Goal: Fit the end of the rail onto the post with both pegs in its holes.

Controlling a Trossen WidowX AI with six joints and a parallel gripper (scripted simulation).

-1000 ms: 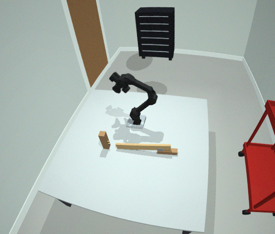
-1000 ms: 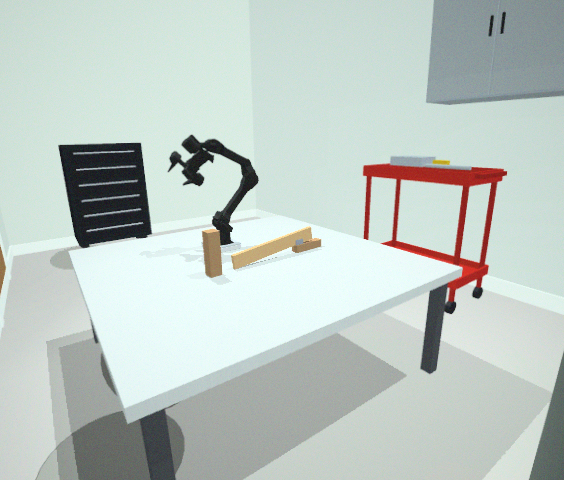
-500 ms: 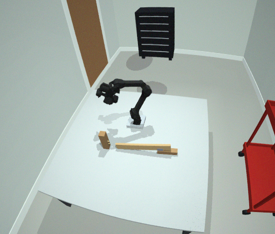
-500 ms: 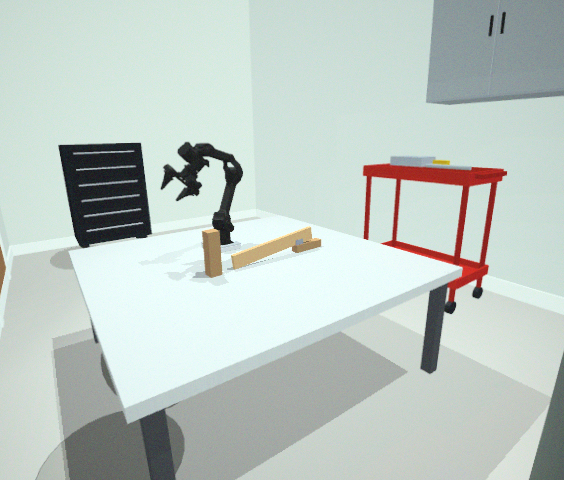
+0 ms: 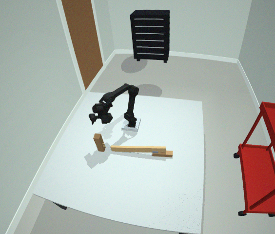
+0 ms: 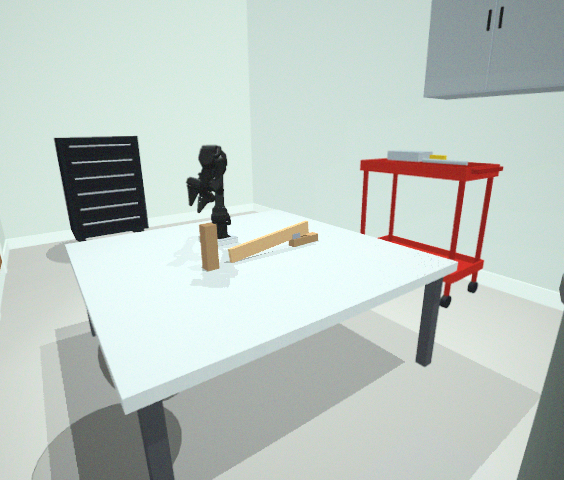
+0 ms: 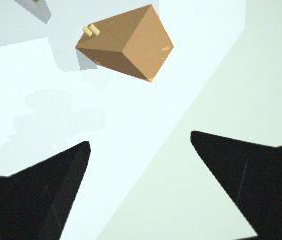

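Note:
The wooden post [image 5: 98,142] [image 6: 209,248] [image 7: 148,45] stands upright on the table. Its two pale pegs [image 5: 103,144] [image 7: 91,30] stick out toward the rail. The long rail [image 5: 137,148] [image 6: 267,241] slopes down toward the post, its near end on the table a short gap from the post. Its far end rests in the grey bracket [image 5: 155,152] [image 6: 295,236] on the low footboard block [image 5: 169,154] [image 6: 305,239]. My gripper [image 5: 99,122] [image 6: 195,208] [image 7: 142,140] is open and empty, raised above the table, behind the post and higher than it. The holes cannot be made out.
The arm's base plate [image 5: 138,124] is on the table [image 5: 137,188] [image 6: 251,310], behind the rail. A red cart [image 5: 261,186] [image 6: 427,168] stands off to the right. A black drawer cabinet [image 5: 150,35] [image 6: 104,186] stands on the floor at the back.

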